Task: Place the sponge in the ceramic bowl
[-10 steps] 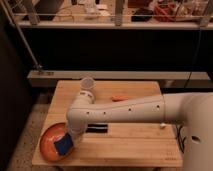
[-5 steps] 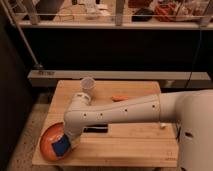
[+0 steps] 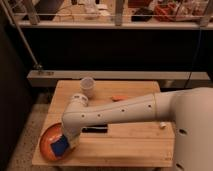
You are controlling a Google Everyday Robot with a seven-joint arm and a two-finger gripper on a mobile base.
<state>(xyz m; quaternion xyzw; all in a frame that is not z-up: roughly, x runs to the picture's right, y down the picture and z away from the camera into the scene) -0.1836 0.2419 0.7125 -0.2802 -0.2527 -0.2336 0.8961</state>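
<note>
Farthest left, under and around the tool's tip, lies the ceramic bowl point(image 3: 44, 145), shallow and orange-red. Its near rim runs out to the left of the gripper point(image 3: 67, 142). The sponge point(image 3: 59, 149) sits right at the gripper's tip, inside the bowl's outline. We cannot tell whether it rests on the bowl's floor or hangs just above it.

The gripper points down from the wrist with its fingers pressed together, and we judge they are pinching the sponge by its upper part. The wrist hides the contact itself.

We expect the sponge to be light, soft and springy. It should squash under the pinch, swell back when let go, and land without harming the bowl. A hold across its narrow middle suits it best. The bowl is hard and breakable, so the tip should not knock it.

Behind the gripper and to its right stands a white cup point(image 3: 87, 86), well apart. A black bar point(image 3: 95, 129) lies just right of the wrist.
</note>
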